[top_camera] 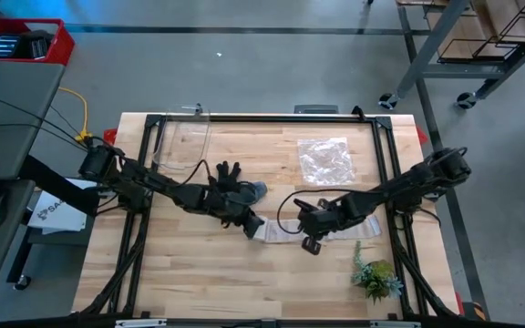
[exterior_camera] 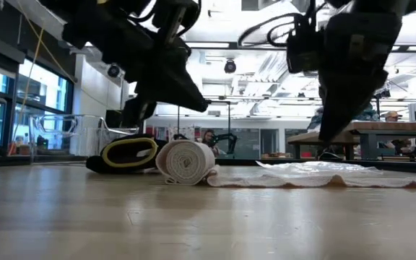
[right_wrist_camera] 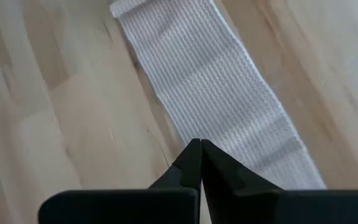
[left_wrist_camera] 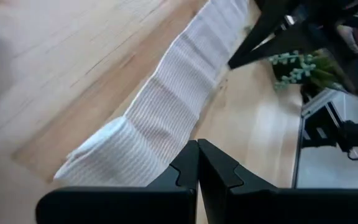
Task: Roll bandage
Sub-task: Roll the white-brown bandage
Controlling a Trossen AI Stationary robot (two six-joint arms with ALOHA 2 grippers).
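The white bandage lies near the middle of the table. Its left end is wound into a roll that rests on its side, and the rest runs flat toward the right. My left gripper is shut and hovers just above the roll, clear of it in the low view. My right gripper is also shut. It hangs above the flat strip, with a gap showing below its tip.
A black work glove lies just behind the roll. A crinkly clear bag sits at the far right, a clear plastic piece at the far left, and a small green plant at the near right. Bare wood lies at the near left.
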